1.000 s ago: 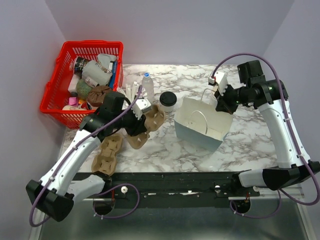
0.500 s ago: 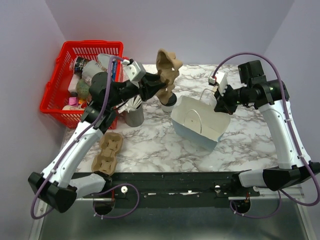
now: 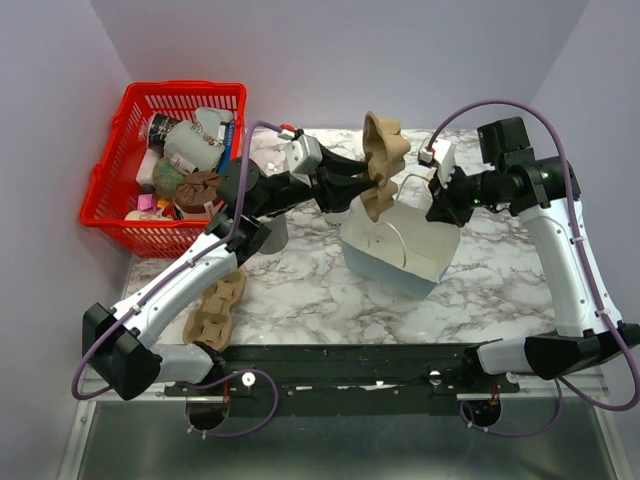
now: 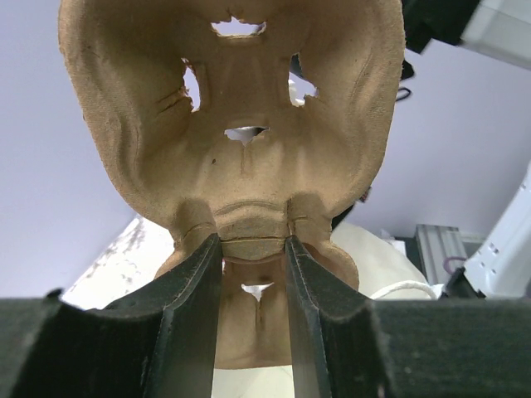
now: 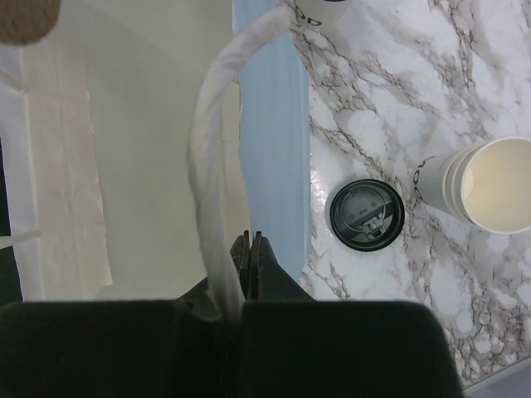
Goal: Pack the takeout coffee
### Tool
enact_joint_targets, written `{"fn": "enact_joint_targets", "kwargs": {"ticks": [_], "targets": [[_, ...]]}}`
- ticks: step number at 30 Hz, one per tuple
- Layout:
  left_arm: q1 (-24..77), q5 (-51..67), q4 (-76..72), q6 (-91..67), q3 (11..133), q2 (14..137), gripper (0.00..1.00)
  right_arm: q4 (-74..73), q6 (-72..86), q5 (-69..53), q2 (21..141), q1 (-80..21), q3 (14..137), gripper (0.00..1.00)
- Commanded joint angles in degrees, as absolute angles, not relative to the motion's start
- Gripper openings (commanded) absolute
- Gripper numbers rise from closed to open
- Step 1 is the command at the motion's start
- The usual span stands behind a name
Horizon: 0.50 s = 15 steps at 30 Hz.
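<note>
No coffee is packed yet: a lidded cup (image 5: 367,215) and an open cup (image 5: 489,184) stand just beside the paper bag (image 3: 385,270), which looks empty. The left gripper (image 4: 251,245), clamped on a pulp carrier (image 3: 385,160), holds it over the bag's mouth, while the right gripper (image 5: 249,245) pinches the bag's rim. The red basket (image 3: 105,170) holds clutter.

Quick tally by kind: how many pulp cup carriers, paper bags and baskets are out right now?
pulp cup carriers: 2 (held carrier in the left pincer, loose carrier)
paper bag: 1
red basket: 1
total: 4
</note>
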<state>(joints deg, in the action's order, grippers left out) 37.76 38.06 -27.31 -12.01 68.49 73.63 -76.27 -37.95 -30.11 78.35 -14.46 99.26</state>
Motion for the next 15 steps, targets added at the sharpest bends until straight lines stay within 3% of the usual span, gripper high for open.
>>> {"fn": "enact_joint_targets", "kwargs": {"ticks": [1, 15], "targets": [[39.1, 42.3, -31.8, -10.5, 64.9, 73.1, 0.0, -75.1, -35.2, -32.7, 79.4, -14.7, 101.1, 0.0], [39.0, 49.5, -19.2, 3.3, 66.8, 75.8, 0.0, -75.9, -35.5, -34.5, 80.9, -14.7, 102.7, 0.0]]}}
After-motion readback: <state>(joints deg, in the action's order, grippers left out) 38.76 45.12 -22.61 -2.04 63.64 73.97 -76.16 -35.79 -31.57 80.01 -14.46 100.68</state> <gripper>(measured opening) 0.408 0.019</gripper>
